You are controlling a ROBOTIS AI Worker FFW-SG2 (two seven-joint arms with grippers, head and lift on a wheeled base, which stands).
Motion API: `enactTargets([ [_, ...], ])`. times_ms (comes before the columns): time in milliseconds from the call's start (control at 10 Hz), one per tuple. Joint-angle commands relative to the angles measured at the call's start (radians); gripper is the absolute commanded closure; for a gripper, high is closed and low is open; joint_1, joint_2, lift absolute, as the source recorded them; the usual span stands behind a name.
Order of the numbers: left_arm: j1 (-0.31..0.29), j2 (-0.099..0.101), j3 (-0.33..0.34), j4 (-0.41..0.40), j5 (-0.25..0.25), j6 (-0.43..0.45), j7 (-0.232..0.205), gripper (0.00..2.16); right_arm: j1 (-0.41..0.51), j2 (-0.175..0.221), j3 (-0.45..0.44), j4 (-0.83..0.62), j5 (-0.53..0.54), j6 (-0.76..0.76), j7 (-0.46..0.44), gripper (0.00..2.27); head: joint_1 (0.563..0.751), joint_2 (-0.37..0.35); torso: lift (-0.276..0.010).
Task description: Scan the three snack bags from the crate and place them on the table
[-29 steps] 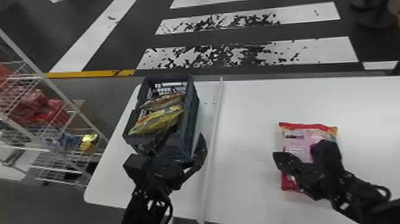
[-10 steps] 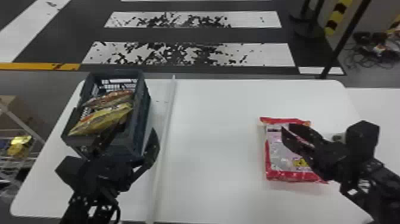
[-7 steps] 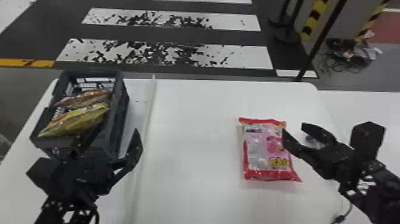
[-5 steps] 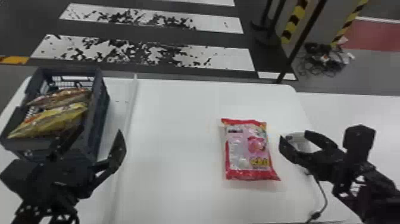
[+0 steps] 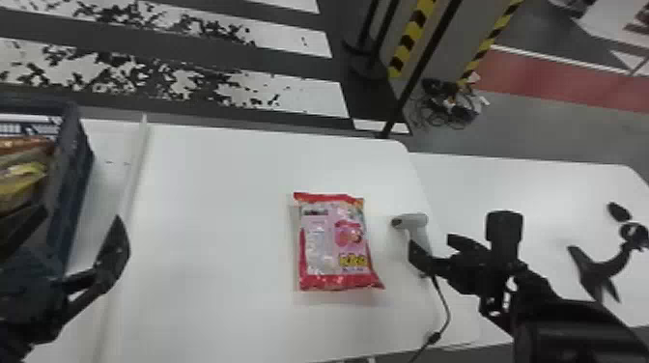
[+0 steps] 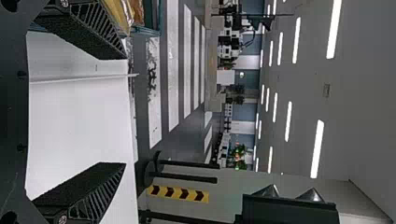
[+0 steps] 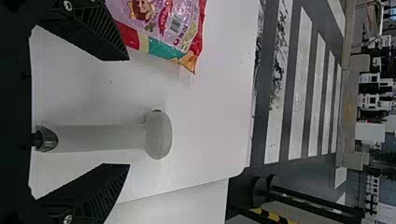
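Note:
My left gripper [image 5: 82, 231] is open beside the dark crate [image 5: 72, 159], which holds snack bags [image 5: 21, 186] at the far left. In the left wrist view the same gripper [image 6: 126, 112] has nothing between its fingers. A pink and red snack bag [image 5: 333, 241] lies flat on the table. Right of it lies the grey scanner [image 5: 416, 226], with my right gripper [image 5: 430, 248] open at its handle. In the right wrist view the scanner [image 7: 107, 137] lies between the spread fingers of the right gripper [image 7: 129, 112], untouched as far as shows.
A white strip [image 5: 133, 178] runs front to back along the table [image 5: 217, 217] beside the crate. The scanner's cable [image 5: 445, 309] trails toward the front edge. A second white table [image 5: 507, 193] adjoins on the right, with a black stand [image 5: 599, 270] on it.
The head view has swung to the right, so crate and bag appear farther left. My right gripper has gone from over the pink bag to the scanner on its right.

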Motion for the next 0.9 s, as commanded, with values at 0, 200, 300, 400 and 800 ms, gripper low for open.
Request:
enactTargets([
  [0, 0.012, -0.003, -0.003, 0.0, -0.002, -0.008, 0.0, 0.06, -0.032, -0.022, 0.017, 0.061, 0.011, 0.0, 0.004, 0.07, 0.695, -0.323, -0.062],
  [200, 0.032, -0.005, -0.003, 0.001, -0.003, -0.042, 0.0, 0.06, -0.082, -0.048, 0.05, 0.142, 0.042, -0.003, 0.006, 0.07, 0.695, -0.332, -0.062],
  [300, 0.039, -0.006, -0.003, 0.003, -0.003, -0.054, 0.0, 0.06, -0.108, -0.056, 0.066, 0.173, 0.062, -0.003, 0.006, 0.07, 0.695, -0.338, -0.062],
  [400, 0.041, -0.008, -0.003, 0.009, -0.003, -0.06, 0.0, 0.06, -0.139, -0.065, 0.087, 0.213, 0.082, 0.0, 0.006, 0.07, 0.695, -0.341, -0.062],
  [800, 0.041, -0.009, -0.011, 0.032, -0.003, -0.079, 0.001, 0.06, -0.279, -0.088, 0.182, 0.402, 0.143, -0.009, -0.009, 0.49, 0.695, -0.338, -0.062],
])
